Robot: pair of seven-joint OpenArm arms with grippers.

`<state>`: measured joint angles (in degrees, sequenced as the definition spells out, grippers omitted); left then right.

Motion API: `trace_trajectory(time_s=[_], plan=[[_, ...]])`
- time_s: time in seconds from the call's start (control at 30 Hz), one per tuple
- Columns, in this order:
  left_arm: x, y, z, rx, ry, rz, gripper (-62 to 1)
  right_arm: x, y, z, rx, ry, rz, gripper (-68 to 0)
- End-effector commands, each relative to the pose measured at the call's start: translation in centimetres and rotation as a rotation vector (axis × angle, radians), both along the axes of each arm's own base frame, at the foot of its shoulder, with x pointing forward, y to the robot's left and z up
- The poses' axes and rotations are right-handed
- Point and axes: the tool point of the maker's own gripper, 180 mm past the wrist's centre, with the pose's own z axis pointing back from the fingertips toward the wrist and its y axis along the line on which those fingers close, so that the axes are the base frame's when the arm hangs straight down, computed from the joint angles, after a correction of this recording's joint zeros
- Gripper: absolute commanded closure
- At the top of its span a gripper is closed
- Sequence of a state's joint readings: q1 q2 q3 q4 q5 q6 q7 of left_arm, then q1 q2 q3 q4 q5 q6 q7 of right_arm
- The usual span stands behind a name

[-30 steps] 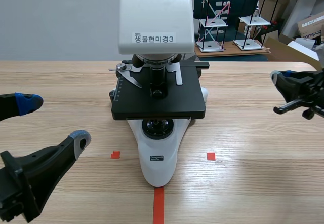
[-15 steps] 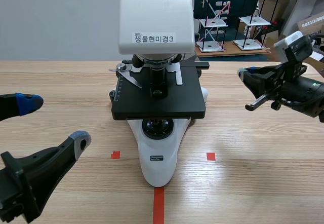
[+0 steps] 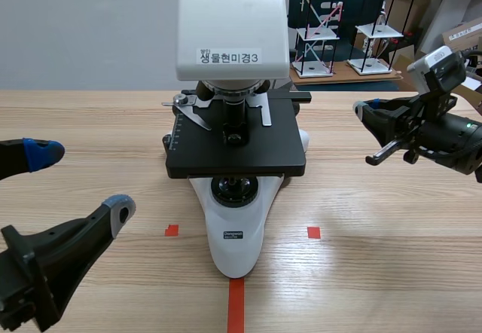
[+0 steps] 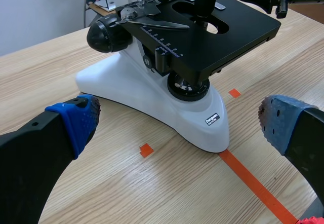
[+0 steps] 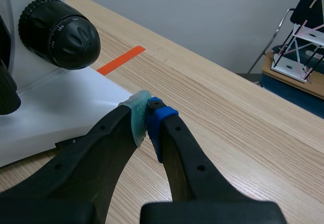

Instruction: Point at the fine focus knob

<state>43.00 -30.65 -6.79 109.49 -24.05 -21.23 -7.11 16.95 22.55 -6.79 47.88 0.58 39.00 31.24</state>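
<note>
A white microscope (image 3: pixel 237 235) with a black stage (image 3: pixel 235 156) stands mid-table. In the right wrist view its black focus knob (image 5: pixel 55 31) sticks out of the white body, with the smaller fine knob (image 5: pixel 81 39) at its centre. My right gripper (image 5: pixel 148 116) is shut on nothing, its tips over the edge of the white base, short of the knob and not touching it. In the scene view the right gripper (image 3: pixel 361 111) hangs to the right of the stage. My left gripper (image 3: pixel 81 180) stays open at the near left, and in its own view the left gripper (image 4: pixel 179 125) faces the microscope foot and the other side's knob (image 4: pixel 107 34).
Wire racks (image 3: pixel 324 24) and cardboard boxes (image 3: pixel 463 35) stand behind the table's far edge. Orange tape marks (image 3: pixel 236 303) lie in front of the microscope foot. Bare wood (image 3: pixel 392 227) spreads to the right of the microscope.
The right arm has swung in from the right edge toward the microscope with its gripper shut, then held nearly still over the last half second. The left arm has not moved.
</note>
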Motion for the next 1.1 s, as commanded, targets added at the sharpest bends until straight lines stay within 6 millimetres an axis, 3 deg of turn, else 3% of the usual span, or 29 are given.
trace_trajectory(time_s=[0.0, 1.07], plan=[[0.12, -0.20, 0.87, -0.015, -0.026, -0.004, -62.3, 0.65, -0.48, 1.80, 0.005, -0.049, -0.003, -0.4], [0.13, -0.20, 0.88, -0.016, -0.027, -0.004, -62.3, 0.66, -0.50, 1.62, -0.001, -0.040, -0.004, -0.4]])
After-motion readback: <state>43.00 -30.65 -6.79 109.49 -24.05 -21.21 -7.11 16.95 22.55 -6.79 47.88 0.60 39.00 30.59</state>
